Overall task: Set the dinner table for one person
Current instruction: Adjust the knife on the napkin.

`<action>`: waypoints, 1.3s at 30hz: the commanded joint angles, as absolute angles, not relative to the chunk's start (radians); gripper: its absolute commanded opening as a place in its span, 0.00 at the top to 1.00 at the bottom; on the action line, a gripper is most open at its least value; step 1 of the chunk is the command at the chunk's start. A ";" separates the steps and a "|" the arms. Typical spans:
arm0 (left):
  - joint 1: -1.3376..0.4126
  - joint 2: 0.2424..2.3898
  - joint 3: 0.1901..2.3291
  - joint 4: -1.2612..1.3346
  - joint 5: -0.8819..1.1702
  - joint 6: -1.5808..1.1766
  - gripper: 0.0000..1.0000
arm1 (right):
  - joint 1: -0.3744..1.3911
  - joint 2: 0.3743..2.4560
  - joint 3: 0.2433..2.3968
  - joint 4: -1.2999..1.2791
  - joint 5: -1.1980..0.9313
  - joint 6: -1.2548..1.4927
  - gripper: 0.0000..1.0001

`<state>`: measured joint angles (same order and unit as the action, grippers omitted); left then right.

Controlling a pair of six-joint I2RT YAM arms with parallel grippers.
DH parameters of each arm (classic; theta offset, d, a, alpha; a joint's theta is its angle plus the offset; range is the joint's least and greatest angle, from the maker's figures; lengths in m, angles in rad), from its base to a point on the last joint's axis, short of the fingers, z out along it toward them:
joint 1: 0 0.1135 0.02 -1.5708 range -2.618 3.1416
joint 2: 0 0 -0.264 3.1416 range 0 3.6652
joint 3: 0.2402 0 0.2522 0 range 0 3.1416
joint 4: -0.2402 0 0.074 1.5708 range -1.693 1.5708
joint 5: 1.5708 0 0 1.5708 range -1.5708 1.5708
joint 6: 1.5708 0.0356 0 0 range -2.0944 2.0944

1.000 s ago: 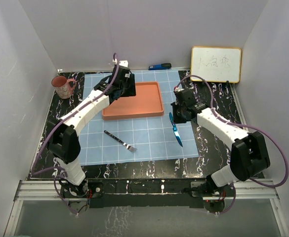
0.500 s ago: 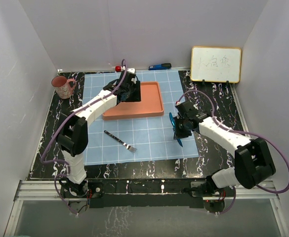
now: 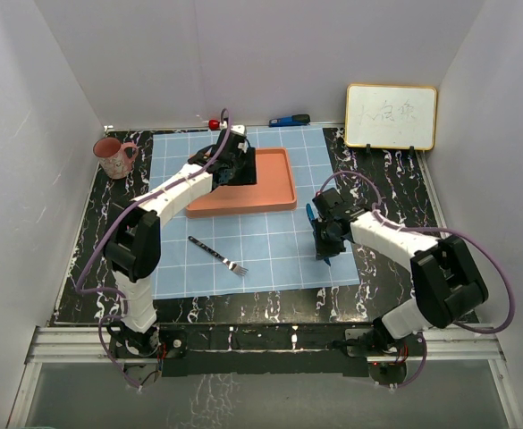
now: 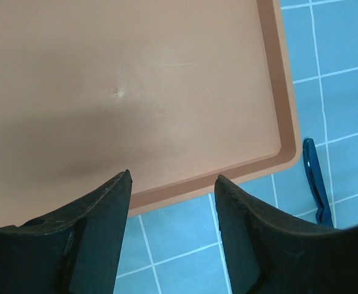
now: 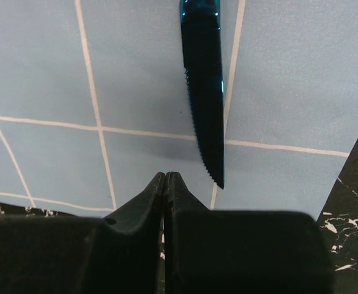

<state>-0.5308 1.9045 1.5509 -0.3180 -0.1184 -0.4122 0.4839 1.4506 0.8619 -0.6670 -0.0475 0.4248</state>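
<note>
1. Left gripper (image 4: 172, 180) is hovering over the orange tray (image 4: 136, 92) edge, jaws standing apart, gripping nothing.
2. Right gripper (image 5: 166, 177) is sitting pinched closed and empty, pointing at the blue gridded cloth (image 5: 38, 61), just beside the blue knife (image 5: 202, 92) tip.
3. Knife is lying flat on the cloth.
4. Dinner table (image 3: 395, 179) is lying under the cloth, black marble showing around it, carrying the fork (image 3: 218, 256) on the cloth and the pink mug (image 3: 113, 157) far left.
</note>
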 commanded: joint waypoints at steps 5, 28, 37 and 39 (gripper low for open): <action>-0.517 1.849 1.516 -0.293 -0.104 -0.416 0.44 | 0.488 1.528 0.907 -0.594 0.064 0.427 1.00; -0.496 1.839 1.480 -0.286 -0.104 -0.411 0.42 | 0.487 1.651 0.983 -0.670 0.321 0.396 1.00; -0.487 1.825 1.464 -0.282 -0.101 -0.411 0.42 | 0.484 1.722 1.067 -0.676 0.453 0.389 1.00; -0.486 1.822 1.461 -0.282 -0.100 -0.411 0.42 | 0.484 1.735 1.087 -0.659 0.473 0.384 1.00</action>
<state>-0.4927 1.8999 1.4708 -0.2871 -0.1078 -0.4118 0.4873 1.7073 1.0214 -0.6922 0.3695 0.3912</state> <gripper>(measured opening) 0.578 0.005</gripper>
